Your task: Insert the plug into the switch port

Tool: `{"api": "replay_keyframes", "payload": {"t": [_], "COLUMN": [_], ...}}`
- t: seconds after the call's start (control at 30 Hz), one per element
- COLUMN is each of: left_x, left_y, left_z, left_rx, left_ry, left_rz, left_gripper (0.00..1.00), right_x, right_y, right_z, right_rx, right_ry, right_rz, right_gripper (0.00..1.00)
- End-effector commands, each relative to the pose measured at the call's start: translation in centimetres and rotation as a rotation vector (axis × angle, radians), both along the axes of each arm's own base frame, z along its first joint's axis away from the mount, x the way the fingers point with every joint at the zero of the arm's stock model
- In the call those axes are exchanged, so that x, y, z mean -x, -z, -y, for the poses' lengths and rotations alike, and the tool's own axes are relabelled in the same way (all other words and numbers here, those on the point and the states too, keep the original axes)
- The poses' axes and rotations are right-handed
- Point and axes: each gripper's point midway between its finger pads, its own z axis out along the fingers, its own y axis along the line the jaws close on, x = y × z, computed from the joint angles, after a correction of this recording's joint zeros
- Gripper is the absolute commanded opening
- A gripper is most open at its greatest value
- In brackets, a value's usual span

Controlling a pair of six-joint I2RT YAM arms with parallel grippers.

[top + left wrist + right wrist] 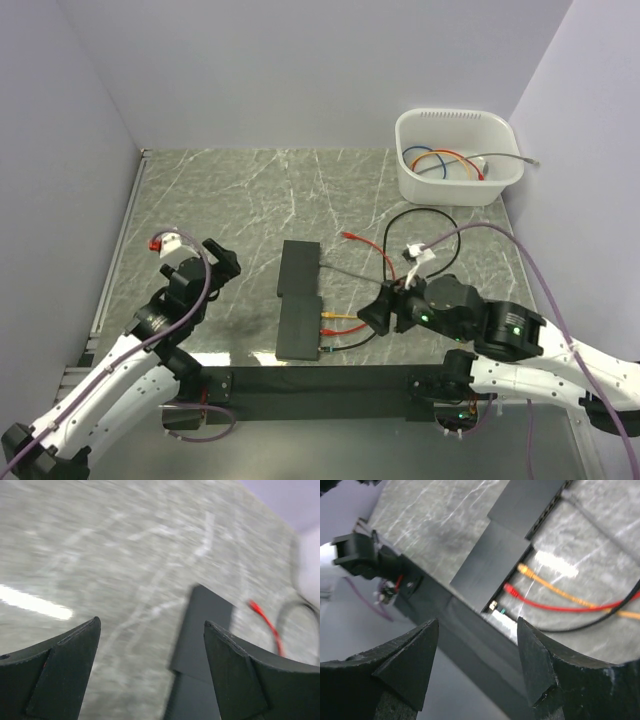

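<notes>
Marbled desk (240, 200). Red plug (512, 591) appears seated in the near switch (300, 326), at 9 o'clock from the nearer right end effector (372, 314); cable axis runs 3-to-9. Both it and the left end effector (151, 625) gape wide, empty.

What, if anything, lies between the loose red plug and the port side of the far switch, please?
Nothing visible does. In the top view the loose red plug lies just right of the far switch, apart from it, with only bare tabletop between them. The left wrist view shows the same open gap.
</notes>
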Motion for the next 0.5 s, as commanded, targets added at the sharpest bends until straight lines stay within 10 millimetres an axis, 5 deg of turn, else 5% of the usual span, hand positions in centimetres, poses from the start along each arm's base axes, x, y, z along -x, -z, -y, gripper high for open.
{"api": "replay_keyframes", "payload": {"t": [0.0,0.13,0.47], "left_x": [-0.8,-1.2,-0.3], "left_y": [-1.9,-3.1,-3.7], "left_z": [-3.3,-5.6,-6.0], "left_rx": [-0.088,-0.222,-0.196], "left_ry": [-0.187,-0.293,-0.249], "left_rz": [0.029,0.024,0.133], "left_gripper": [0.89,0.9,0.89], "right_x": [2.0,2.5,3.3], "right_y": [0.4,0.6,0.0], "right_z": [1.8,5.1,10.7], "right_rx": [-0.013,0.023,0.026], "right_ry": [0.006,0.06,0.158], "right_rz": [-0.098,-0.101,-0.097], "right_gripper": [0.71,0.71,0.72]}}
